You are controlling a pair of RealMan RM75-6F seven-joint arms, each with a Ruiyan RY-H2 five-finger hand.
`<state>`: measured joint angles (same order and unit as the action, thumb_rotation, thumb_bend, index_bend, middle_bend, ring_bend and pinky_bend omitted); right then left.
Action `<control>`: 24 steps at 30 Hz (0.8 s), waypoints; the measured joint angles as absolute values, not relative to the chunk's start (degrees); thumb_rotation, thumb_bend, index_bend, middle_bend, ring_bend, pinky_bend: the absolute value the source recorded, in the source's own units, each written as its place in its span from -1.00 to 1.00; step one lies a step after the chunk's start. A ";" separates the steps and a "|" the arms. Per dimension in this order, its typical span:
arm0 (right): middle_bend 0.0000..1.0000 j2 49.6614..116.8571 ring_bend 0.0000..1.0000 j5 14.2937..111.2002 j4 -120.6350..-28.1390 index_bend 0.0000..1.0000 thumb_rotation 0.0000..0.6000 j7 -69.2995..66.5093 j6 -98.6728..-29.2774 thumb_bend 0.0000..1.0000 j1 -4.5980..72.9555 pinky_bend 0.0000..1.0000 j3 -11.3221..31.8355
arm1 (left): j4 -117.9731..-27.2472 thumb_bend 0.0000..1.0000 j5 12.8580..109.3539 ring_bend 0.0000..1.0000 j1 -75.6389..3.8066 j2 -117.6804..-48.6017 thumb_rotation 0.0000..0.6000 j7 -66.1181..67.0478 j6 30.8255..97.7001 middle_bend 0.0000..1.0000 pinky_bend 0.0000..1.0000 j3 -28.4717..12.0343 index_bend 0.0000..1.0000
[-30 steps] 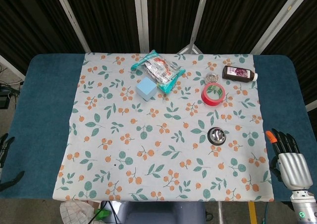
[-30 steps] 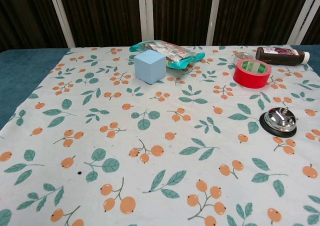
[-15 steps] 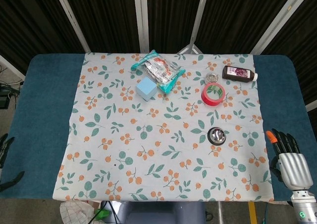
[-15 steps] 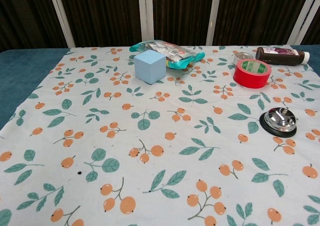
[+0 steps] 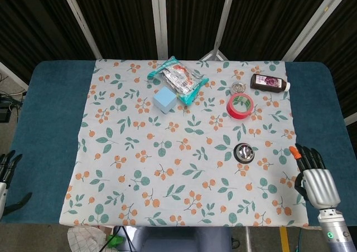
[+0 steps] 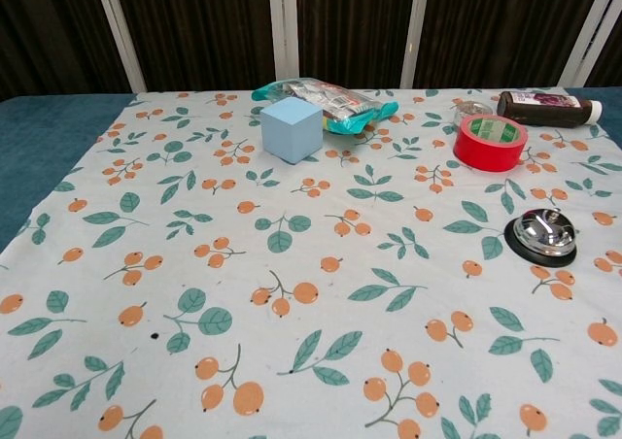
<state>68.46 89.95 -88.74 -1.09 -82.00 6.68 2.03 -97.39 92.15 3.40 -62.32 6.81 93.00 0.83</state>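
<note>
Worktop in blue carries a floral cloth, and on it everything lies untouched: snack bag, light blue cube, red tape roll, dark bottle, call bell. Right hand hovers at the cloth's right edge, fingers apart and empty, nearest to the bell. Left hand shows only partly, fingers apart, holding nothing. I judge no grasp has begun. Compared with a second ago, the right hand has moved slightly forward and inward.
</note>
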 measured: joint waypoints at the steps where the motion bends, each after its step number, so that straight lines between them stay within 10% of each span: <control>1: -1.00 68.99 -1.00 90.01 -88.39 -0.95 1.00 -1.04 -81.62 0.91 7.05 -1.00 2.10 | -97.39 -0.41 92.11 -1.00 3.34 -62.34 1.00 6.86 92.83 -1.00 -0.82 0.84 -0.86; 24: -1.00 83.96 -1.00 83.03 -81.74 -0.95 1.00 -1.29 -66.62 1.00 20.27 -1.00 9.08 | -97.64 -0.41 91.11 -1.00 2.79 -63.08 1.00 8.90 92.00 -1.00 -0.82 0.44 -0.86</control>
